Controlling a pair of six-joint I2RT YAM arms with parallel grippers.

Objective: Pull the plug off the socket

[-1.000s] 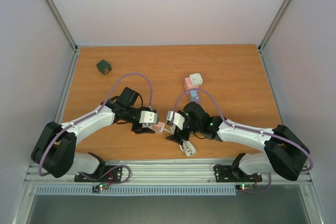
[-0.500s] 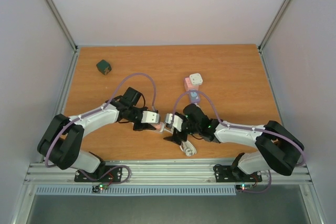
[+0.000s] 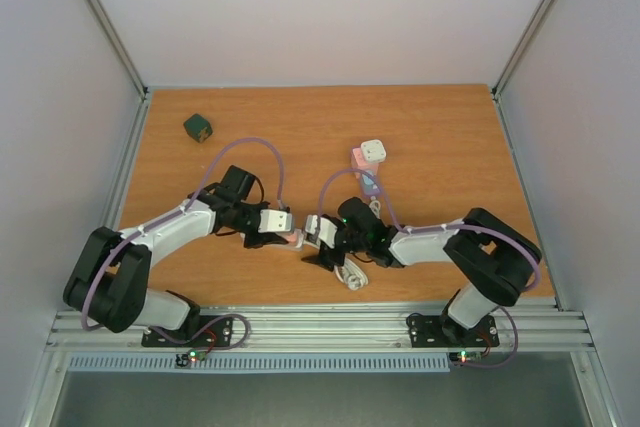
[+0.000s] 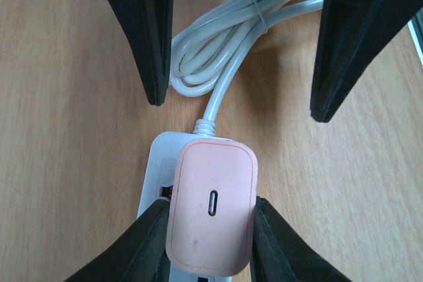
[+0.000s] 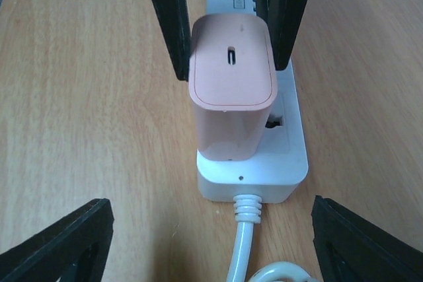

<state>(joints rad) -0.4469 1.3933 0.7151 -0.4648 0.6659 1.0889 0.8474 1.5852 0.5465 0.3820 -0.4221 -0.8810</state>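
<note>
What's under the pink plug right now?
The white socket strip, flat on the table, cable leaving one end. The pink plug hides its pins and the outlet it fills.

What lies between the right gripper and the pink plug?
The right wrist view shows the near end of the white socket strip and its cord between the right gripper and the pink plug.

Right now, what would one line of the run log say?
left gripper: shut on pink plug | pink plug: seated in white socket | right gripper: open, astride white cable
</note>
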